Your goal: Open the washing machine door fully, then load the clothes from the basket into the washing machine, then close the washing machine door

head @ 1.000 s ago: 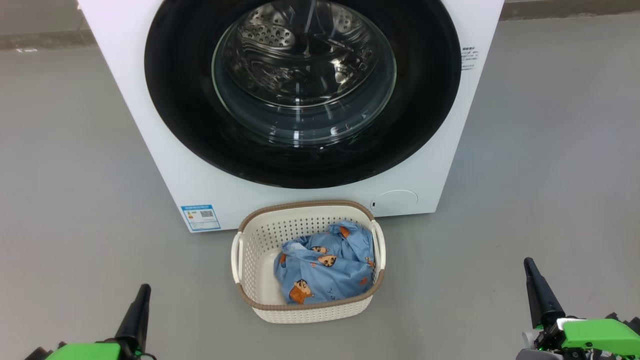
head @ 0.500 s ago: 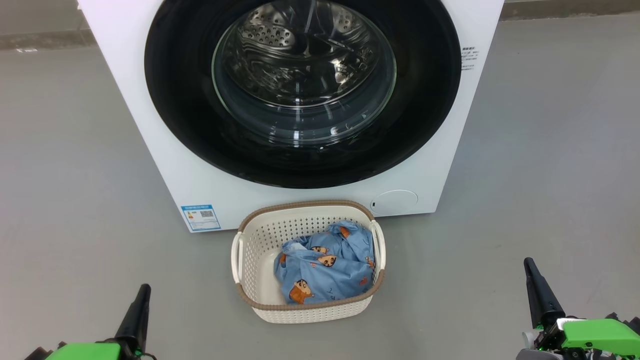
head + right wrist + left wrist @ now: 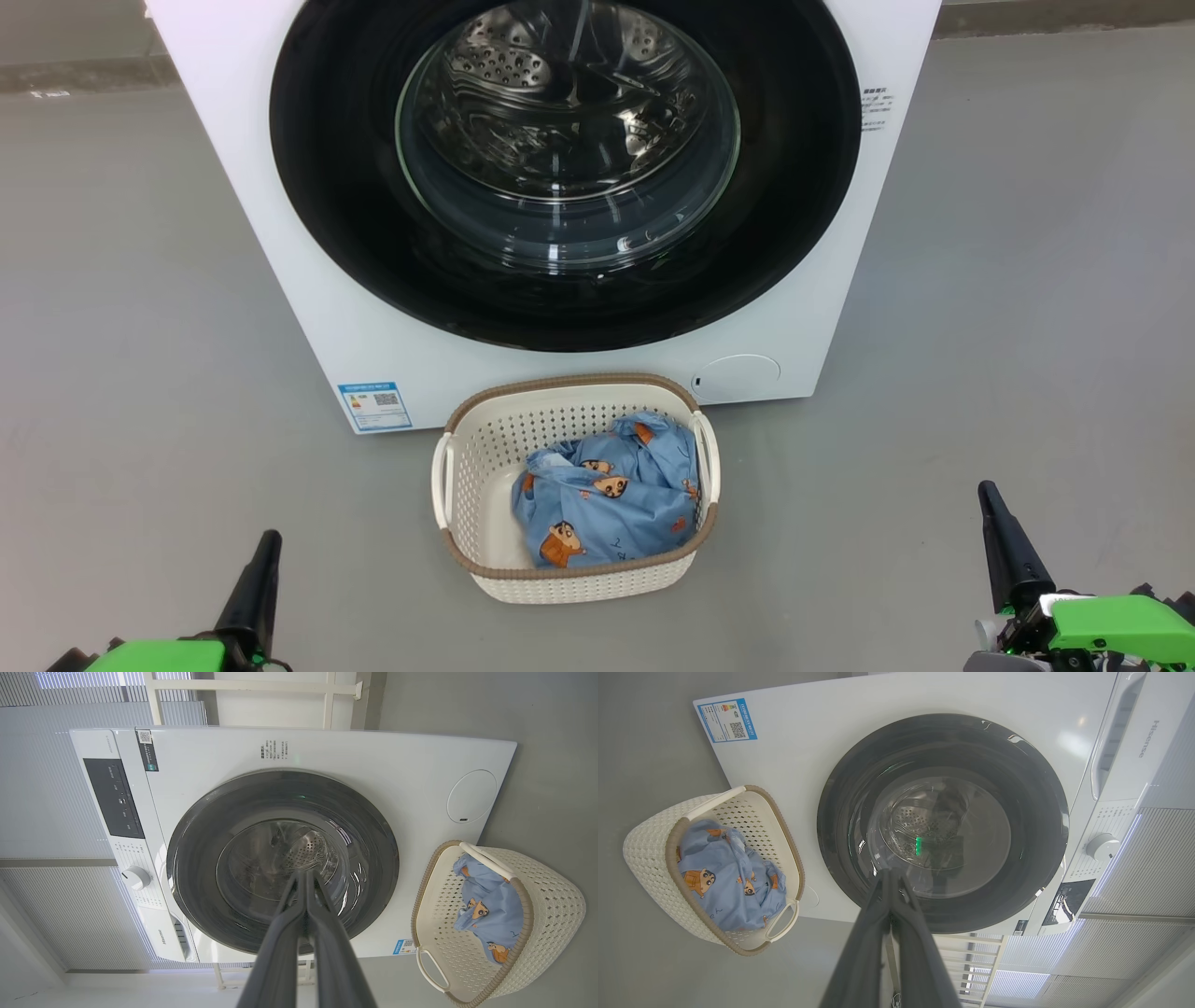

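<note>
Overall change: none visible across the head view's pictures.
Camera framing: unshifted.
left gripper [image 3: 269, 543]: same spot at lower left, fingers pressed together as before.
right gripper [image 3: 986, 493]: same spot at lower right, likewise closed.
washing machine door [image 3: 566, 313]: flat against the washing machine [image 3: 308, 317] as earlier, no swing.
basket [image 3: 569, 381]: no shift on the floor [image 3: 140, 392].
clothes [image 3: 607, 518]: same folds, same heap in the basket's right half.

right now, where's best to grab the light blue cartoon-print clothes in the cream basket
Probably a raised fold atop the light blue cartoon-print fabric clothes, coming straight down from above: the cream perforated plastic basket walls them in on every side, and the bunched heap offers ridges for jaws to pinch.
</note>
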